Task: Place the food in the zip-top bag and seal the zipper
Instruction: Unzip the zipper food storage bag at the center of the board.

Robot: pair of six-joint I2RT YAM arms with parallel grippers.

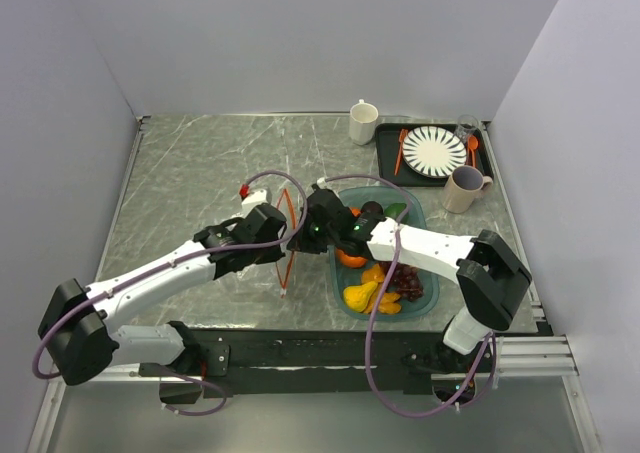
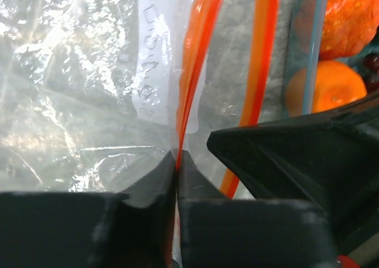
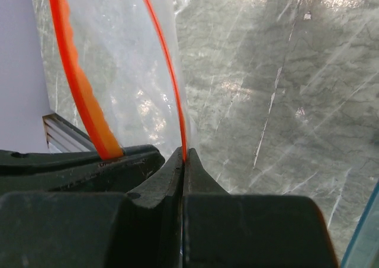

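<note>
At the centre of the top view, the left gripper (image 2: 177,158) and the right gripper (image 3: 183,155) each pinch 1 strip of the clear bag's (image 2: 77,73) orange zipper (image 2: 198,55), jaws pressed together, while the food (image 1: 362,295) lies in the teal tray (image 1: 385,316) at lower right.

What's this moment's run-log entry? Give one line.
left jaws: shut on zipper | right jaws: shut on zipper's other lip | bag: mouth open | food: in tray
</note>
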